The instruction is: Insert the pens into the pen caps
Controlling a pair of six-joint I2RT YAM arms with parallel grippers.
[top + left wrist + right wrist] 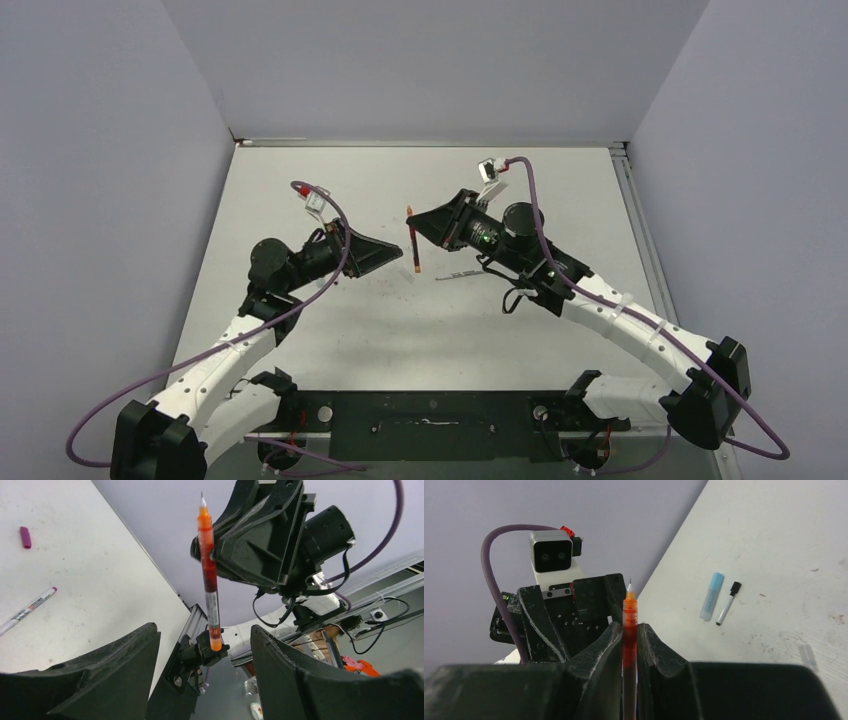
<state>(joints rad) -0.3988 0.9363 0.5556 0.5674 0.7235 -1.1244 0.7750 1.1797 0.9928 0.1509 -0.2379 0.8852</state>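
clamping red pen point(210, 580), right pincer point(630, 632), lower end cut off

The left arm point(215, 365) and right arm point(620, 312) have white shells with black joints. A purple cable point(543, 210) runs along each one to a small grey-white camera point(490, 170). The left gripper point(398, 262) and right gripper point(418, 222) are matte black.

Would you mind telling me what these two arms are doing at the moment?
The right end effector is shut on the red pen, holding it roughly upright above the table, with its bare tip pointing up. The left end effector faces the pen, open and empty. No cap is on the red pen yet. A light-blue cap lies on the table beside a black-tipped pen.
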